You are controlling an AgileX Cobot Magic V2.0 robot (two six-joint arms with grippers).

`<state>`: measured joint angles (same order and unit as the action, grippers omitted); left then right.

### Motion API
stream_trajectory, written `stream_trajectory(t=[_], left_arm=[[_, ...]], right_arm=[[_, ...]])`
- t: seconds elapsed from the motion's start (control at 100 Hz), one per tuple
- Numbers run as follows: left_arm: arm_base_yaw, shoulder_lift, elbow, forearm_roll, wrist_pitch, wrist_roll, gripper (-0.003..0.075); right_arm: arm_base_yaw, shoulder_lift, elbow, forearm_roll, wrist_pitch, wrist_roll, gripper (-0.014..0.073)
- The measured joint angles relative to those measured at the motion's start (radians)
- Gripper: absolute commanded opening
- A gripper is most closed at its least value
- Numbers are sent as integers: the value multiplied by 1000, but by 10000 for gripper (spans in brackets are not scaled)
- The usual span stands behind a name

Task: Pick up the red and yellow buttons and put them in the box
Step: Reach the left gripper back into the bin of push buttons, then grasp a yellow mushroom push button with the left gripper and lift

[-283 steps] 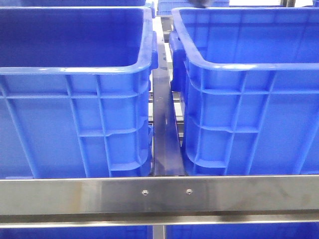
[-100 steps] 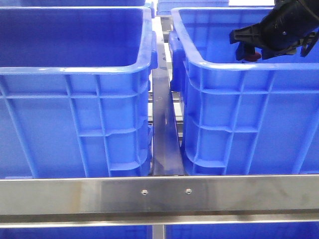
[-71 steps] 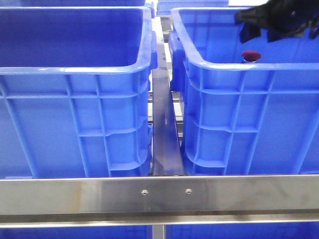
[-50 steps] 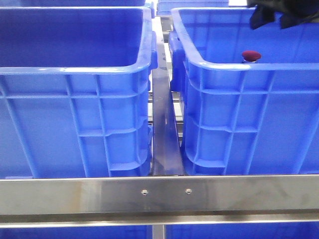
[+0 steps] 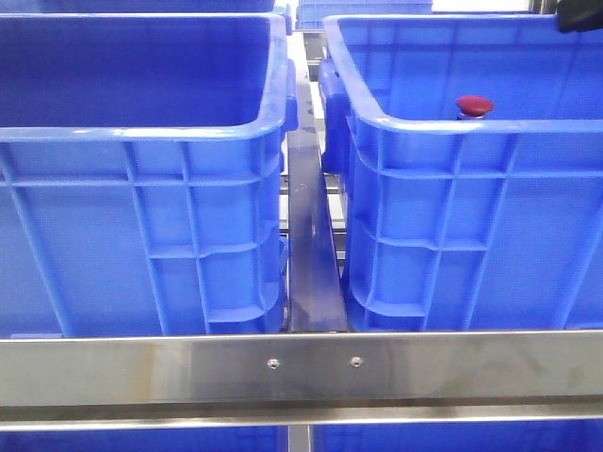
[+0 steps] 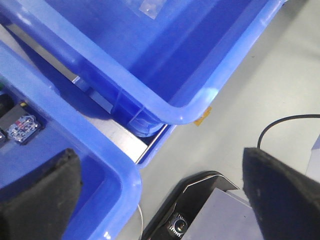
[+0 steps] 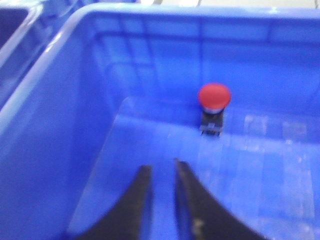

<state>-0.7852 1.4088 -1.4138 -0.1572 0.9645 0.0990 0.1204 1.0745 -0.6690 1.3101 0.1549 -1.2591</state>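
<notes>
The red button (image 5: pixel 474 105) stands upright inside the right blue box (image 5: pixel 452 127), its dark red cap just showing over the near rim. In the right wrist view it stands on the box floor (image 7: pixel 214 98), near the far wall. My right gripper (image 7: pixel 162 172) hangs above the box floor, well back from the button, with a narrow gap between its fingers and nothing in it. Only a dark bit of that arm (image 5: pixel 578 13) shows at the front view's top right. My left gripper (image 6: pixel 160 200) is wide open and empty over a crate corner. The yellow button is out of view.
A second large blue crate (image 5: pixel 141 132) stands left of the box, with a steel rail (image 5: pixel 311 254) between them and a steel crossbar (image 5: pixel 301 369) in front. The left wrist view shows two crate rims (image 6: pixel 165 100), grey floor, a black device (image 6: pixel 200 212) and a cable (image 6: pixel 280 125).
My right gripper came into the right box holding the red button, let go of it, then rose up and right out of the front view. The button now stands alone.
</notes>
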Motion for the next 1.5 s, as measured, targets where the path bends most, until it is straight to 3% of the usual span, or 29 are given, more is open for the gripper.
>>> stream_trajectory(t=[0.44, 0.65, 0.98, 1.17, 1.5], left_arm=[[38, -88, 0, 114, -9, -29, 617], [160, -99, 0, 147, 16, -87, 617], [387, 2, 21, 208, 116, -296, 617], [425, 132, 23, 210, 106, -324, 617], [427, 311, 23, 210, -32, -337, 617]], right_arm=[[0, -412, 233, -4, 20, 0, -60], [0, -424, 236, -4, 22, 0, -60], [0, -424, 239, -4, 27, 0, -60], [0, -424, 239, -4, 28, 0, -60], [0, -425, 239, -4, 28, 0, -60]])
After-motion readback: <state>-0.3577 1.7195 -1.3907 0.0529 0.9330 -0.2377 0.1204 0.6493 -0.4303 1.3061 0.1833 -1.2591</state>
